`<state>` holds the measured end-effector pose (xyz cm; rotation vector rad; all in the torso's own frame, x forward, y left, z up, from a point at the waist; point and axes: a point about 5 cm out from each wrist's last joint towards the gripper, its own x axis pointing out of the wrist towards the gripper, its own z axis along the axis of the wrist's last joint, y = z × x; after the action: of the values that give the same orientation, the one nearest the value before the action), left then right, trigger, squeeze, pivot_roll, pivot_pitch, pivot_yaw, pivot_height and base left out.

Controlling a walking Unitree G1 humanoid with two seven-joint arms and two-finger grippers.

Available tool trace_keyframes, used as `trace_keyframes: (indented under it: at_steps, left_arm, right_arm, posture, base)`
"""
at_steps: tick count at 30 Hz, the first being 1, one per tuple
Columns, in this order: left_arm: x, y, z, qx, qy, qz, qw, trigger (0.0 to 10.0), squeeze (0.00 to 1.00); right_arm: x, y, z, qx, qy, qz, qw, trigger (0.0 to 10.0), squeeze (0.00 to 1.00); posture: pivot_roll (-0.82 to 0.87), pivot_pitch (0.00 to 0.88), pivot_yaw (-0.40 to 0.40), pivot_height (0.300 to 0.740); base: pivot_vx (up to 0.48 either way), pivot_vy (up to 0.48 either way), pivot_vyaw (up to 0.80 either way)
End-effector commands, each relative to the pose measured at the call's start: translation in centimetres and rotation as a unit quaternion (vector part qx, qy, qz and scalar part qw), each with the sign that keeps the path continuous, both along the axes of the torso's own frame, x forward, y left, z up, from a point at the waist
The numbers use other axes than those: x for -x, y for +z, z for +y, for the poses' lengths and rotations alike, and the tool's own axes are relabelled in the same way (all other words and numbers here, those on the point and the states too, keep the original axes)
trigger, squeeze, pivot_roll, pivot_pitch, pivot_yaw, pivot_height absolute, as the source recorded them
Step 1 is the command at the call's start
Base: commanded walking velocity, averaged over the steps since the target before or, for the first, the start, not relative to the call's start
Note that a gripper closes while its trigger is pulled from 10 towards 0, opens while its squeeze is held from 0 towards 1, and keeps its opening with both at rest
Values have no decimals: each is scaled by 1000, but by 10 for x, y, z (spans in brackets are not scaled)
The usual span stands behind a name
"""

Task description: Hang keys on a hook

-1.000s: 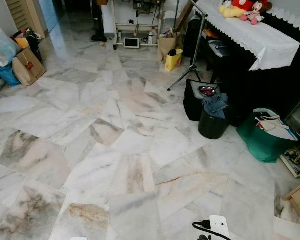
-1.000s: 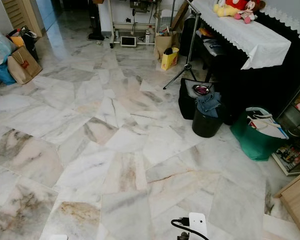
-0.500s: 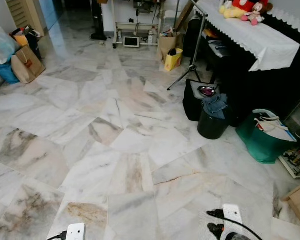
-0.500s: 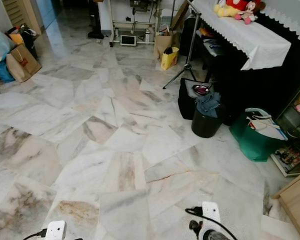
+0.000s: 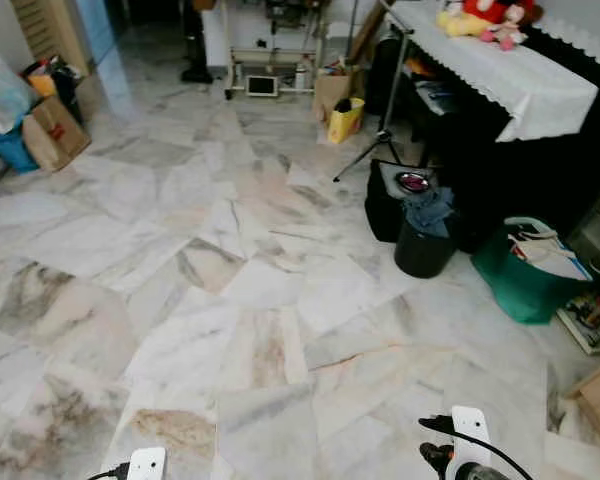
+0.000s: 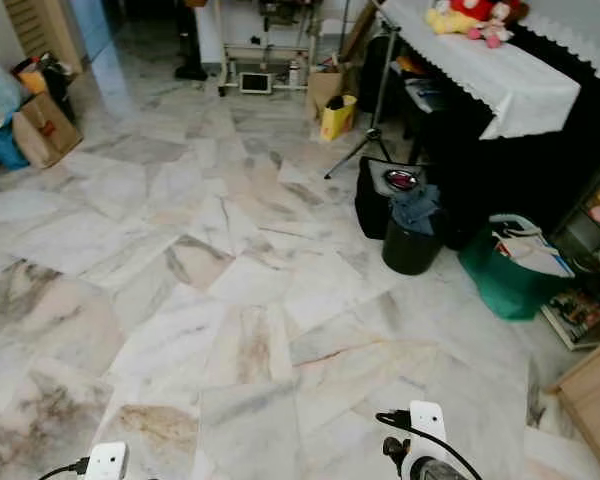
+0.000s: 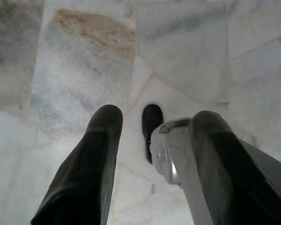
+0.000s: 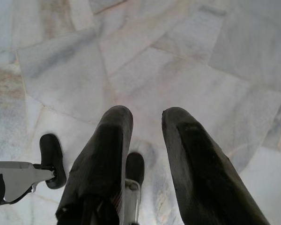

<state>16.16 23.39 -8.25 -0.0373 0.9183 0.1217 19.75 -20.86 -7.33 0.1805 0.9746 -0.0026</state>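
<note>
The marble floor (image 5: 230,300) is lying below both grippers. The left gripper (image 7: 157,115) is hanging with its fingers spread, and the right gripper (image 8: 147,114) is hanging likewise (parted, gripping nothing). I cannot tell where the keys are or which way they point.

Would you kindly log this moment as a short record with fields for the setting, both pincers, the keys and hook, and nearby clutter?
setting: marble floor, indoor room
left pincer: open, holds nothing, pointing down at the floor
right pincer: open, holds nothing, pointing down at the floor
keys and hook: cannot be made out
clutter: black bin, green bag, yellow bag, soft toys on a white tablecloth
</note>
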Motion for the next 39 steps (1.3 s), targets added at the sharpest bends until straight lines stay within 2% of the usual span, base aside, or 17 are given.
trace_keyframes:
  at_steps: [1,16,19,23,30,39]
  left_arm:
    - [1,-1,0,-4,-5,7,1000,10000,0]
    - [2,-1,0,-8,-18,10,1000,10000,0]
    - [1,0,2,-29,-39,12,999,10000,0]
    - [3,-1,3,-25,-28,15,999,10000,0]
    - [3,-1,3,-23,-53,21,998,10000,0]
    - [1,0,3,-24,-57,17,998,10000,0]
  right_arm:
    - [0,0,-3,2,-4,3,1000,10000,0]
    - [1,0,-3,7,7,11,1000,10000,0]
    - [2,-1,-1,7,11,13,1000,10000,0]
    - [3,-2,0,6,12,14,1000,10000,0]
    - [3,-2,1,5,9,14,1000,10000,0]
    - [2,-1,0,5,6,12,1000,10000,0]
  posture:
    - [64,0,-69,740]
    - [69,0,-66,740]
    - [70,0,-64,740]
    - [70,0,-59,740]
    - [67,0,-55,740]
    - [72,0,-57,740]
  base:
    - [0,0,-756]
    - [0,0,-757]
    - [0,-259,-756]
    - [0,-453,-756]
    - [0,0,-756]
    - [0,0,-758]
